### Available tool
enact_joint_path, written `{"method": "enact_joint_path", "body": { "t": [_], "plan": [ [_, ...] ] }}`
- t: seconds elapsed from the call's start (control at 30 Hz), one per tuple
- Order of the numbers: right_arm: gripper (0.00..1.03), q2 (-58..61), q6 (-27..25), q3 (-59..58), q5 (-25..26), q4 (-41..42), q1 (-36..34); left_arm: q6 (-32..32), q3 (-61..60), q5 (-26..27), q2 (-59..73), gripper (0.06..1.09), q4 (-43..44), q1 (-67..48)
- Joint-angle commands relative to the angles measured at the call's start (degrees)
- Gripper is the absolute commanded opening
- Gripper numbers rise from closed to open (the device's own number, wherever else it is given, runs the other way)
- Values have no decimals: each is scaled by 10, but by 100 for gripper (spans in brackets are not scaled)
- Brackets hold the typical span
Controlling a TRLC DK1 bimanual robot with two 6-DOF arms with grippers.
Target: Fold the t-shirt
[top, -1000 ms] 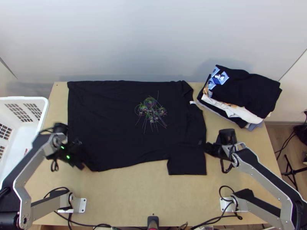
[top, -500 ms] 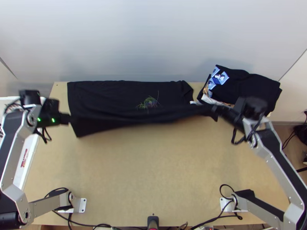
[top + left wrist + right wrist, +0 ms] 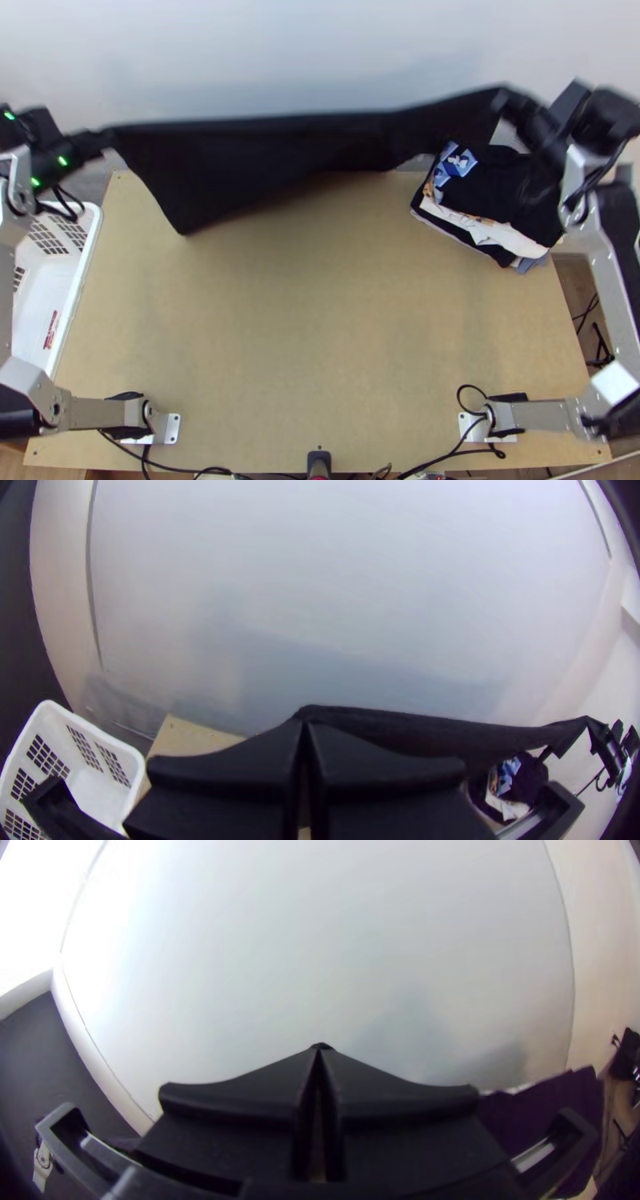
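Note:
My left gripper [image 3: 108,140] is at the upper left of the top view, shut on one end of the black t-shirt [image 3: 240,160]. At the upper right, my right gripper [image 3: 502,102] is shut on the other end. Between them the shirt hangs stretched in the air over the table's far edge, its lower part drooping lowest toward the left. In the left wrist view, the left gripper [image 3: 305,719] pinches the cloth, and the shirt [image 3: 427,732] runs as a taut band toward the other arm. The right gripper [image 3: 320,1048] has its fingertips together at a bit of dark cloth.
A stack of folded clothes [image 3: 480,232] lies at the table's far right, beneath the right arm and the shirt's right end. A white basket [image 3: 76,280] stands by the table's left edge. The wall [image 3: 320,56] rises behind the wooden table [image 3: 320,320].
Both grippers have risen and moved up the picture and outward. The shirt, first spread on the table, has been lifted with them and now hangs between them.

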Motion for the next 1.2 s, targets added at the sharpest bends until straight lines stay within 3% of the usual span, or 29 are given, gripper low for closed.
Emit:
{"method": "enact_joint_path", "body": {
  "t": [0.0,0.1,0.2,0.47,0.8,1.0,1.17],
  "plan": [
    [3,102,-8,240,24,-14,-7,-47,158,-15,58,9,16,18],
    [3,150,-32,335,35,-62,-2,-47,205,-15,79,9,4,19],
    [3,155,-32,336,35,-74,12,-47,250,-14,101,9,-41,13],
    [3,139,-31,332,33,-159,31,-42,253,-9,88,9,-53,13],
    [3,-74,38,204,34,-23,-9,-107,224,-27,-51,9,38,46],
    [3,-274,17,51,34,101,-28,-116,194,-45,-157,9,85,58],
    [3,-406,-2,-13,34,82,-26,-123,151,-46,-249,9,72,64]
  ]
}}
